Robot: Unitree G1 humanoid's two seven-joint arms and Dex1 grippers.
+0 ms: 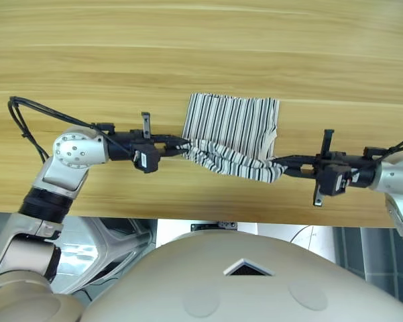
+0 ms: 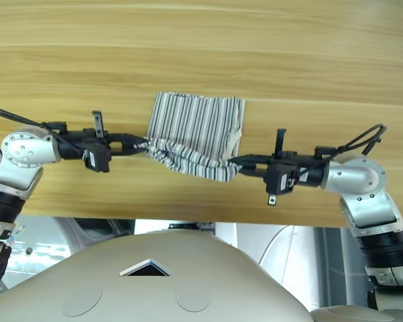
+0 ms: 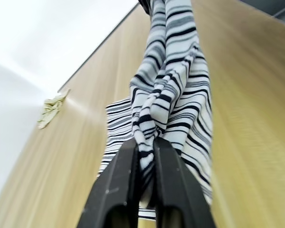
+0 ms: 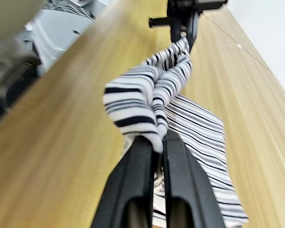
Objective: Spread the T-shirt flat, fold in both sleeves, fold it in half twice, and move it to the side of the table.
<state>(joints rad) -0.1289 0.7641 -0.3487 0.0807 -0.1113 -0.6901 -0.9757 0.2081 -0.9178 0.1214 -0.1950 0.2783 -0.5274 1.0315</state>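
- A light wood-grain worktop (image 1: 188,54) runs across the whole scene, and its near edge lies just in front of both arms.
- The striped T-shirt (image 1: 231,124) sits near the middle of the worktop, between the two arms.
- Its far part lies flat on the wood as a rough rectangle, with the stripes running away from the robot.
- Its near edge is gathered into a bunched, twisted band that stretches from one arm to the other and slants closer to the robot towards the right.
- The left fingers (image 1: 174,141) come in level from the left side and meet the left end of that band.
- In the left wrist view, the left fingers (image 3: 121,185) are pressed almost together, pinching a fold of the T-shirt (image 3: 173,95), with only cloth showing in the narrow gap.
- The right fingers (image 1: 288,161) come in level from the right side and meet the band's right end.
- In the right wrist view, the right fingers (image 4: 133,180) are likewise nearly closed, gripping a rolled clump of the T-shirt (image 4: 147,99) that bulges over their tips.
- From that clump the cloth runs on towards the other arm's fingers, which hold the far end.
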